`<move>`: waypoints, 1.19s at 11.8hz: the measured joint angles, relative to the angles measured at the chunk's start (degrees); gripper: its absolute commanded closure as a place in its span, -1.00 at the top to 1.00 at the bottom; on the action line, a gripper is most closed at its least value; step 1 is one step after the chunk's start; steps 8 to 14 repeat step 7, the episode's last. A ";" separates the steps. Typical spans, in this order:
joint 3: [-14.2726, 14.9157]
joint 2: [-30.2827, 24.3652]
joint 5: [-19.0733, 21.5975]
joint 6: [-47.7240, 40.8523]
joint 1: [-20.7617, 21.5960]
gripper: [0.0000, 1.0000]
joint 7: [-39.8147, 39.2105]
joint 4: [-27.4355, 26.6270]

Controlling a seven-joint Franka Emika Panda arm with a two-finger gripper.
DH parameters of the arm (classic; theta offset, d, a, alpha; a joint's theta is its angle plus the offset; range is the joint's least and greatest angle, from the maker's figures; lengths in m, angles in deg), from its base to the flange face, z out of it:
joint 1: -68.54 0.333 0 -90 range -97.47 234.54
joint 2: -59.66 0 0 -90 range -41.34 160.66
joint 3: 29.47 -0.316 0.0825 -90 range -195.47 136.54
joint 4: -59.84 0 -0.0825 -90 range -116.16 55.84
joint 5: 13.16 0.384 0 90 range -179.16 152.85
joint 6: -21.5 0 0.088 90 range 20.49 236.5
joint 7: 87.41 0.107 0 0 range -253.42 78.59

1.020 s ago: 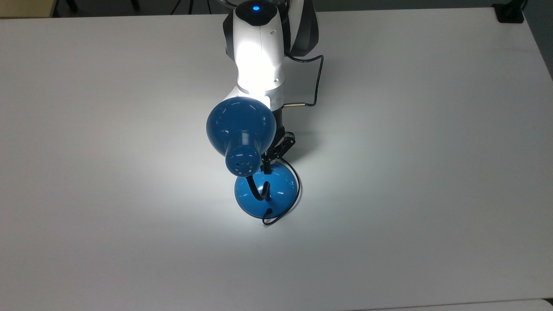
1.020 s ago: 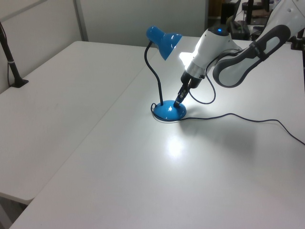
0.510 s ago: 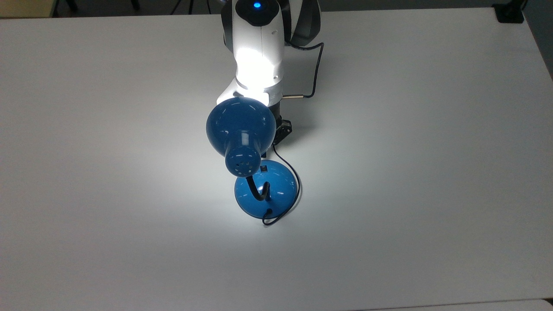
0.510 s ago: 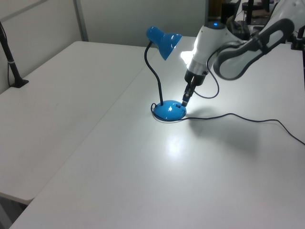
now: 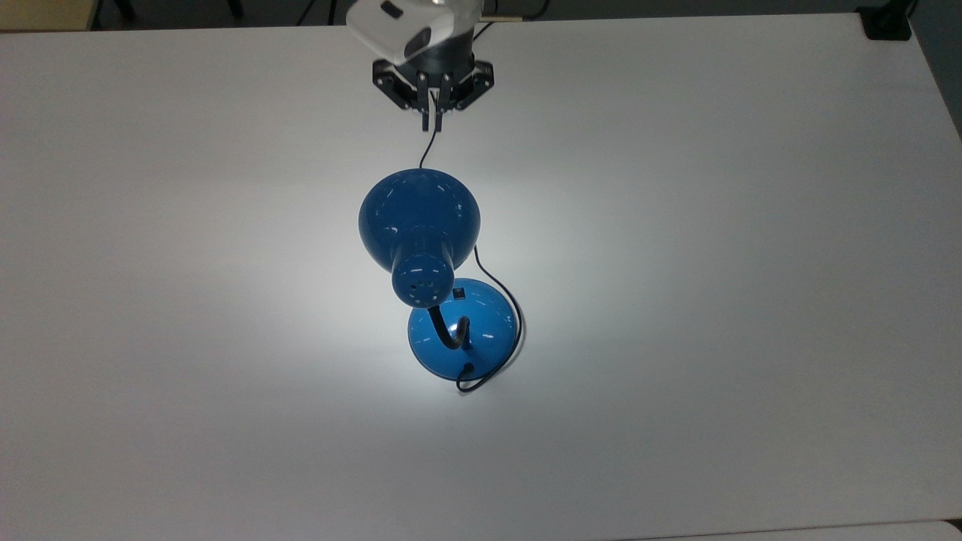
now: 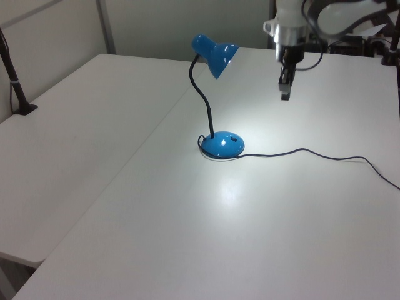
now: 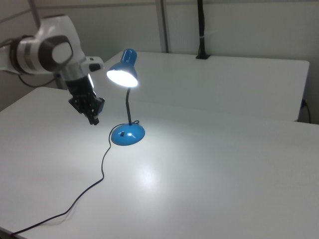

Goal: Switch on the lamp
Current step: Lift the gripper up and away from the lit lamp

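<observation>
On the white counter (image 5: pixel 714 263) we saw the lit lamp (image 5: pixel 418 225), well apart from the raised end effector (image 5: pixel 434 120), fingers nearly together, holding nothing.

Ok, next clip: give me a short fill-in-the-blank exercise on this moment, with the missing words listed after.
1. The lamp is switched ____, throwing a bright patch on the table.
2. The colour of the lamp's shade and base is ____.
3. The pincer hangs in the air and holds ____.
4. A thin black ____ trails from the base across the table.

Missing words: on; blue; nothing; cord
</observation>
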 measured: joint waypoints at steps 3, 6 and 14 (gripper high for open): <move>0.45 -3.14 -0.01 -12.86 -0.34 1.00 0.00 7.34; 0.83 -3.14 -0.01 -16.14 -0.45 1.00 0.04 10.98; 0.87 -3.09 -0.01 -16.17 -0.45 1.00 0.04 11.03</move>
